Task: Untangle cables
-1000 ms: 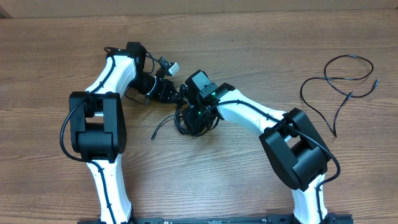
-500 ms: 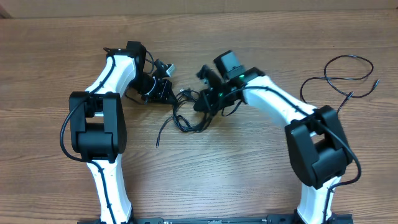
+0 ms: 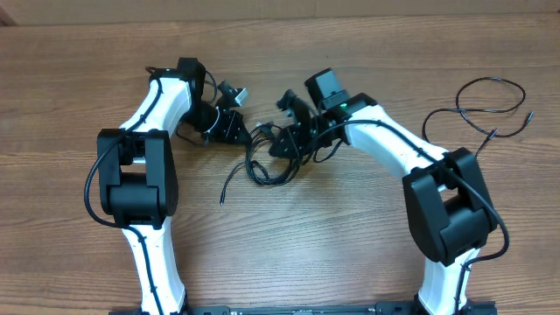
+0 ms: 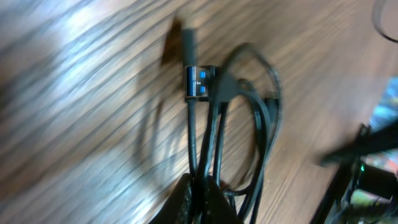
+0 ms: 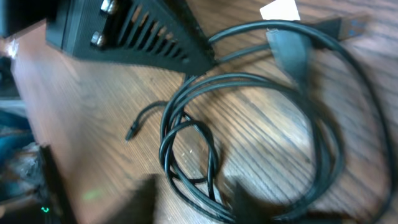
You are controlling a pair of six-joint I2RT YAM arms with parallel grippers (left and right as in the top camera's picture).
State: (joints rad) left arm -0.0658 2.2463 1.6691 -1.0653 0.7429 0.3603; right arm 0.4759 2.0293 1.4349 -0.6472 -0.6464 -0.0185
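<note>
The cables [image 3: 262, 168] lie as a small black tangle on the wooden table between my two grippers. My left gripper [image 3: 246, 134] is shut on a bunch of strands at the tangle's left edge. In the left wrist view its fingers [image 4: 186, 202] pinch the cords, which loop away past a silvery plug [image 4: 199, 82]. My right gripper [image 3: 276, 146] hovers at the tangle's upper right. In the right wrist view it [image 5: 196, 202] stands open, blurred, with the cable loops [image 5: 186, 134] lying on the table under the gap.
A separate thin black cable [image 3: 483, 118] curls alone at the far right of the table [image 3: 350, 236]. One loose cable end [image 3: 223, 192] trails toward the front left. Both white arms flank the tangle.
My right gripper pulled right and back from the tangle, spreading the loops, then opened its jaws. The left gripper stayed in place, still shut on the strands.
</note>
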